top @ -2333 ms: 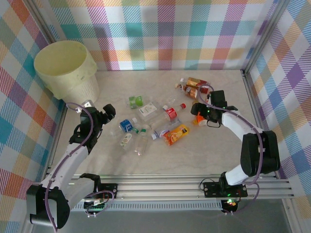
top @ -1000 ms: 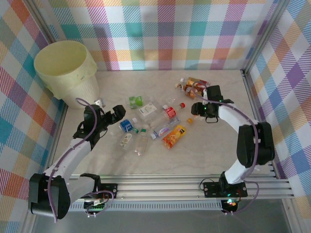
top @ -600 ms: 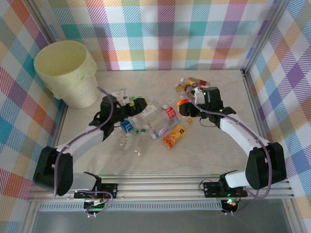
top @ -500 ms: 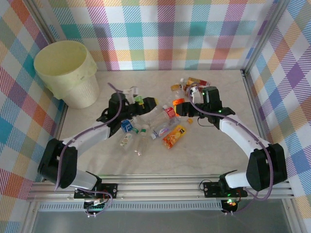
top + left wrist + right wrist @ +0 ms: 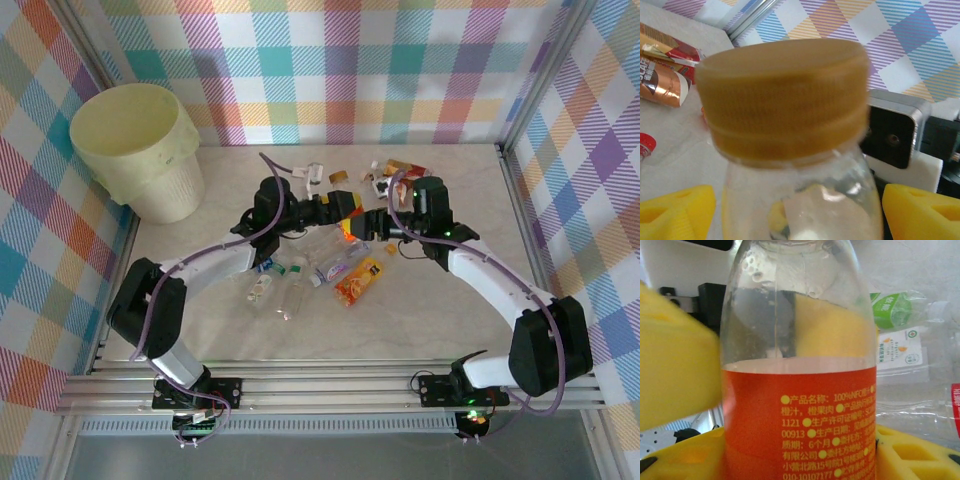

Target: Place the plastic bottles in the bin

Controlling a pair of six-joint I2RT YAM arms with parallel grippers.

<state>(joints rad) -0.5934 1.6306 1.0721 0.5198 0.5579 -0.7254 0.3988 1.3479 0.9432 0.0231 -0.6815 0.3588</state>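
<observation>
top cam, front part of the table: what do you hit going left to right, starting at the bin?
bin → blue-labelled bottle → green-capped clear bottle → orange-yellow crushed bottle. The pile farther back overlaps too much to order.

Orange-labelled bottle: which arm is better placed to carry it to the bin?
Left. The bin stands at the far left, on the left arm's side, and the left gripper straddles the neck of the orange-labelled bottle that the right gripper holds.
</observation>
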